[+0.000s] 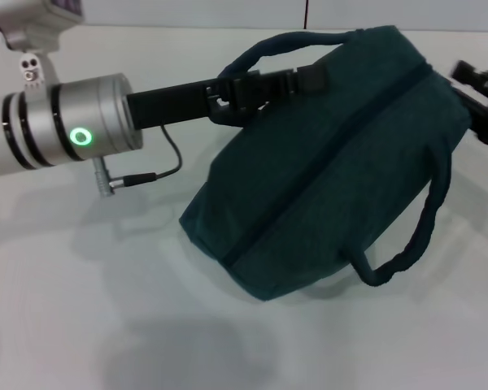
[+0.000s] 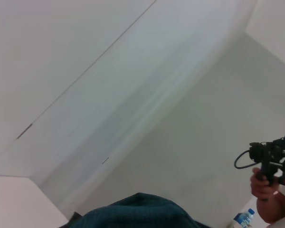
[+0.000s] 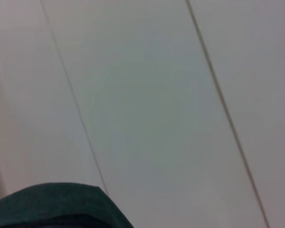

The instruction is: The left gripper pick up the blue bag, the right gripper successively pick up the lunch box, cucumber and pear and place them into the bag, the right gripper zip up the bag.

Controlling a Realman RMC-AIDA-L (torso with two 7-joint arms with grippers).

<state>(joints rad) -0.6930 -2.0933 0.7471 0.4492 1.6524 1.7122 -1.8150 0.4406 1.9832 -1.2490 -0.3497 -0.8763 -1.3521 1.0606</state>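
The blue bag (image 1: 325,179) lies tilted on the white table, its long zipper line running along the top and looking closed. One loop handle arches at its top, the other hangs at the front right. My left gripper (image 1: 264,88) reaches in from the left and is shut on the fabric at the bag's upper left. My right gripper (image 1: 480,93) shows only partly at the right edge, against the bag's far end. The bag's fabric also shows in the left wrist view (image 2: 137,213) and the right wrist view (image 3: 52,204). The lunch box, cucumber and pear are out of view.
The white table (image 1: 106,309) spreads around the bag. A cable (image 1: 159,166) hangs under my left wrist. In the left wrist view a person's hand with a black device (image 2: 268,171) and a water bottle (image 2: 242,219) stand far off.
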